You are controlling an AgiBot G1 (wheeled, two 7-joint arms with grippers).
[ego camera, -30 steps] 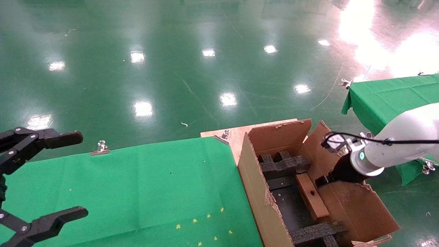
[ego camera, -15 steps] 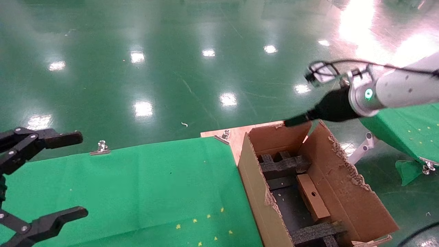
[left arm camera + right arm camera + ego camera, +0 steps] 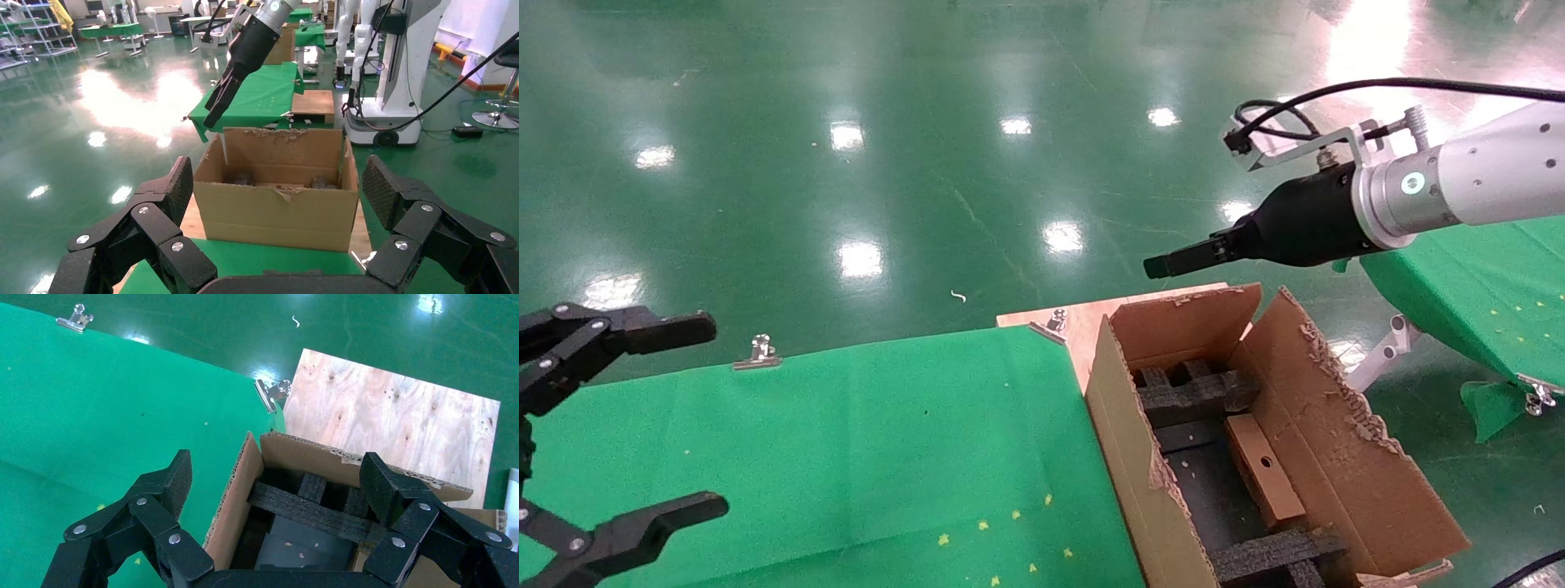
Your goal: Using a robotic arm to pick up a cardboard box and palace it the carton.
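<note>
Your right tool [image 3: 1164,265] hangs at upper right of the head view, above the carton's [image 3: 1140,457] far edge, spread wide and empty. The box [image 3: 1263,482] lies inside the carton at lower right, between foam dividers [image 3: 1193,392]. Your left tool [image 3: 682,416] sits wide open, empty, at lower left over the green bench [image 3: 846,441].

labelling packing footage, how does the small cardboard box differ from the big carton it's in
The cardboard box is small; the carton is several times larger and holds it. The cardboard box is closed, with a round hole in its top face; the carton stands open-topped, with raised flaps. The cardboard box has clean edges; the carton's rims are ragged and torn. The cardboard box lies between the carton's black foam dividers. Both are brown cardboard.
</note>
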